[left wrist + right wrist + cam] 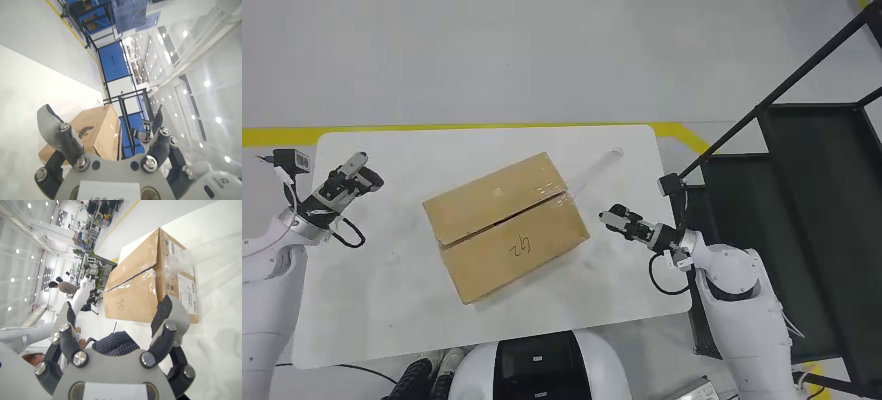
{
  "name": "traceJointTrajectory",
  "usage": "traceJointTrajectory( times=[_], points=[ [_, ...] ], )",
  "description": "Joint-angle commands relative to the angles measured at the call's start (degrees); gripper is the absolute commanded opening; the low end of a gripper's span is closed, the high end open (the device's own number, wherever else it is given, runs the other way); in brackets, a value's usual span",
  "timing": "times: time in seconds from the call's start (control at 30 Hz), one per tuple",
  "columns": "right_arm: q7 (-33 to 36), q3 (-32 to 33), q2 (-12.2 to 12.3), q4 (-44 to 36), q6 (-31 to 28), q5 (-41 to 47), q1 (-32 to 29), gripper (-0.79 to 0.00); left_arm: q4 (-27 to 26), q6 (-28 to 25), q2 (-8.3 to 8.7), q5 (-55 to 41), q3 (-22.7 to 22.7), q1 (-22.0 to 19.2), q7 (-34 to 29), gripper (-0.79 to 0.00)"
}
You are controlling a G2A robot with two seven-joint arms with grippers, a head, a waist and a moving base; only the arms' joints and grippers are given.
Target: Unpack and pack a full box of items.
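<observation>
While brown cardboard box (506, 226) sits flaps-up mid white bench (362, 300), skewed | L claw (367, 170) spread wide, over bench edge, well apart from box | R claw (607, 217) spread wide, near box's other end, not touching

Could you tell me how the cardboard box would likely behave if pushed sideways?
The cardboard box is low and wide, lying flat on the table, so it would probably slide rather than tip. A push near a corner would likely turn it. Its top flaps meet at a slit seam, so they may give under pressure.
</observation>
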Motion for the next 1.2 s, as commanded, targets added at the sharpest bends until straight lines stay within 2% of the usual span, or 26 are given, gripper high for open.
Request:
traceJointTrajectory(
  times=[0.0,0.03,0.4,0.67,0.9,1.17],
  points=[
    [5.9,-0.2,0.4,0.9,1.0,1.2,1.7,0.0,1.0,-1.3,0.04,-4.6,0.0,-0.4,-8.1,0.0],
    [7.6,0.1,0.7,1.4,1.1,2.2,2.5,0.0,1.8,-2.0,0.08,-6.6,-0.2,-0.8,-11.4,0.0],
    [7.9,0.4,0.8,1.6,1.0,2.5,3.0,0.0,1.8,-2.0,0.08,-6.6,-0.2,-0.8,-11.4,0.0],
    [1.0,-2.0,0.9,9.5,0.7,0.5,6.1,0.0,-1.1,-0.1,-0.5,0.5,2.3,0.9,-3.7,0.0],
    [-0.1,-7.5,0.9,16.4,-0.2,-1.3,10.1,0.0,0.2,0.1,-1.71,3.8,6.1,-1.2,0.4,0.0],
    [-0.9,-12.1,1.1,15.6,1.6,-4.9,9.7,0.0,2.5,1.6,-2.96,2.1,9.1,-6.3,-0.7,0.0]
  ],
)
